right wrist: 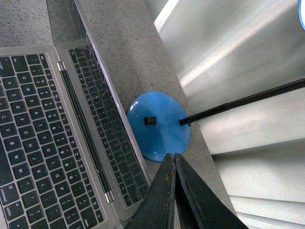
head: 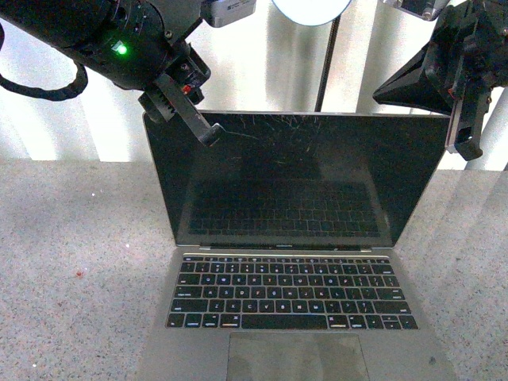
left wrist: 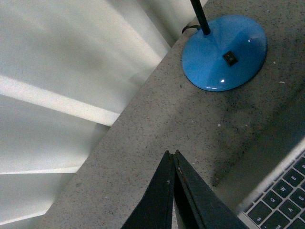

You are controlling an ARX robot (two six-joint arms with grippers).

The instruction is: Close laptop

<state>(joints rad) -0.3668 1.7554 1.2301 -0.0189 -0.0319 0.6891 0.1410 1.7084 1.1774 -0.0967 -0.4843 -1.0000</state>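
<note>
The laptop [head: 294, 238] stands open in the middle of the speckled grey counter, its black scratched screen upright and its black keys and trackpad toward me. My left gripper [head: 211, 133] is shut, its tip at the top left corner of the screen. My right gripper [head: 467, 148] is shut and hangs just beyond the screen's top right corner. In the left wrist view the left gripper [left wrist: 172, 153] is over bare counter with the laptop's keys [left wrist: 279, 200] beside it. In the right wrist view the right gripper [right wrist: 172, 156] is just beyond the lid edge of the laptop [right wrist: 57, 133].
A desk lamp with a blue round base [left wrist: 224, 51] and a thin black stem [head: 327, 67] stands behind the laptop. Its base [right wrist: 159, 124] lies close to the lid. Pale slatted blinds [head: 48, 111] run along the counter's back edge.
</note>
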